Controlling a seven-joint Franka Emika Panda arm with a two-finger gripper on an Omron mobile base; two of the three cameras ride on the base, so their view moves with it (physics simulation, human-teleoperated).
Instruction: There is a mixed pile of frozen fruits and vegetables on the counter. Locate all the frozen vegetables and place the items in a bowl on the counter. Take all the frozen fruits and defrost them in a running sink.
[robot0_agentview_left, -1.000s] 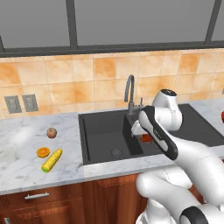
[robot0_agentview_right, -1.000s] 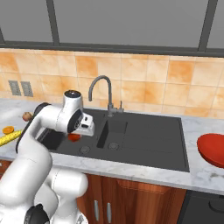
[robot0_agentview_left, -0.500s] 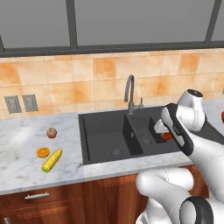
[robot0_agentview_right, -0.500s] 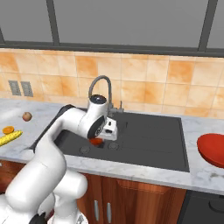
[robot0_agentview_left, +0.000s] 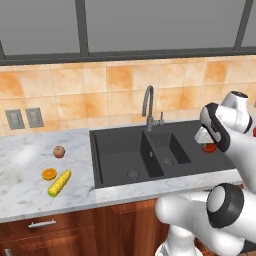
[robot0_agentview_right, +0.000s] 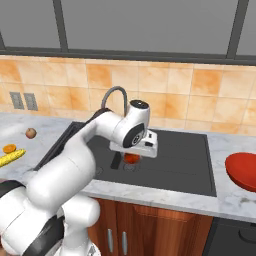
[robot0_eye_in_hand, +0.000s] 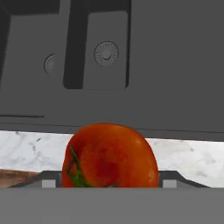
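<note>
**Tomato carried right, over the sink**

Pincer (robot0_agentview_right: 132, 158) clamped on the tomato (robot0_eye_in_hand: 110, 155), a vegetable. Over the last second the arm has swung it from the larger basin across the smaller one; it now hangs by the smaller basin, near the sink's front edge. Red bowl (robot0_agentview_right: 243, 172) sits further right on the table (robot0_agentview_right: 227, 200); judged heading there. Apple (robot0_agentview_left: 59, 151), orange half (robot0_agentview_left: 49, 173) and corn cob (robot0_agentview_left: 59, 183) remain on the left table, untouched.
</note>
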